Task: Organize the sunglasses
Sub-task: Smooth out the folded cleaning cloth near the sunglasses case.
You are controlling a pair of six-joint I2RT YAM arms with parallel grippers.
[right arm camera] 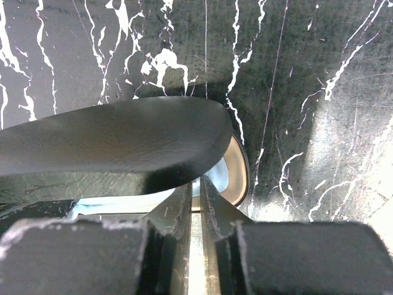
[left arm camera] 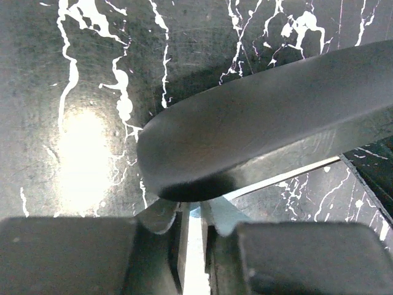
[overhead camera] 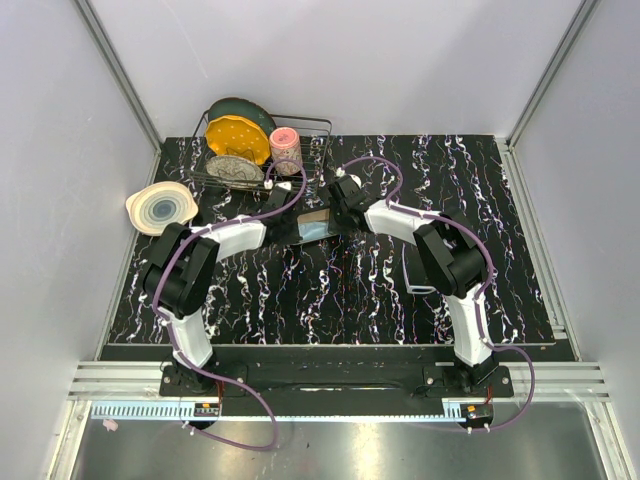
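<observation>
The black oblong glasses case (overhead camera: 322,224) lies at the table's middle, its lid part open. Light-blue cloth (right arm camera: 123,203) shows inside it. My left gripper (overhead camera: 297,224) is at the case's left end. In the left wrist view my left gripper (left arm camera: 195,212) is shut on the case's lower rim under the black lid (left arm camera: 264,117), with a sliver of blue between the fingers. My right gripper (overhead camera: 341,220) is at the right end. In its wrist view it (right arm camera: 201,184) is shut on the rim below the lid (right arm camera: 110,141). The sunglasses (overhead camera: 418,272) lie on the table to the right, apart from both grippers.
A wire dish rack (overhead camera: 318,128) stands at the back left, holding a yellow plate (overhead camera: 238,138) and a pink cup (overhead camera: 287,150). A cream bowl (overhead camera: 160,208) sits at the left edge. White walls close in the black marbled table (overhead camera: 330,300).
</observation>
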